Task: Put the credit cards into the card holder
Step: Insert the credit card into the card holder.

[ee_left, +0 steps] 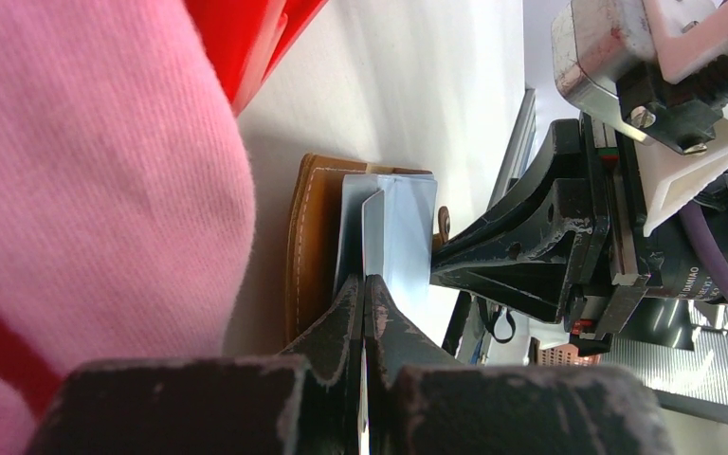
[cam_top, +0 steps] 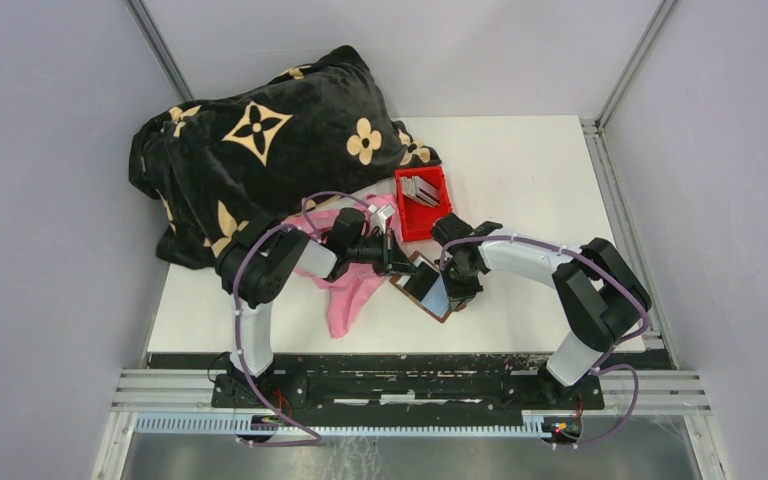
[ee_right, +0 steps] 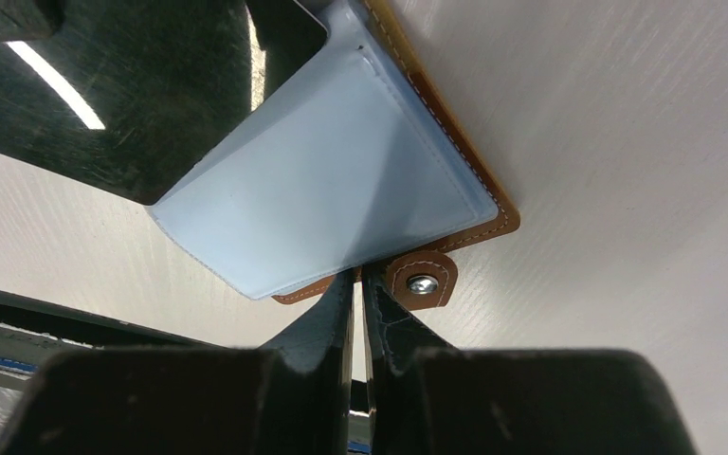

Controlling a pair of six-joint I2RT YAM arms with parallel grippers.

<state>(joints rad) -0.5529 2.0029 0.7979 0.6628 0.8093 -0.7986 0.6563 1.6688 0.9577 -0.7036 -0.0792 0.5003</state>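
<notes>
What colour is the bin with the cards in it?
The bin is red, clearest in the top external view.

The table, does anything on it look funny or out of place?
Yes. A big black blanket with tan flowers lies crumpled over the far left corner, and a pink cloth is bunched near the card holder. Both look out of place.
</notes>
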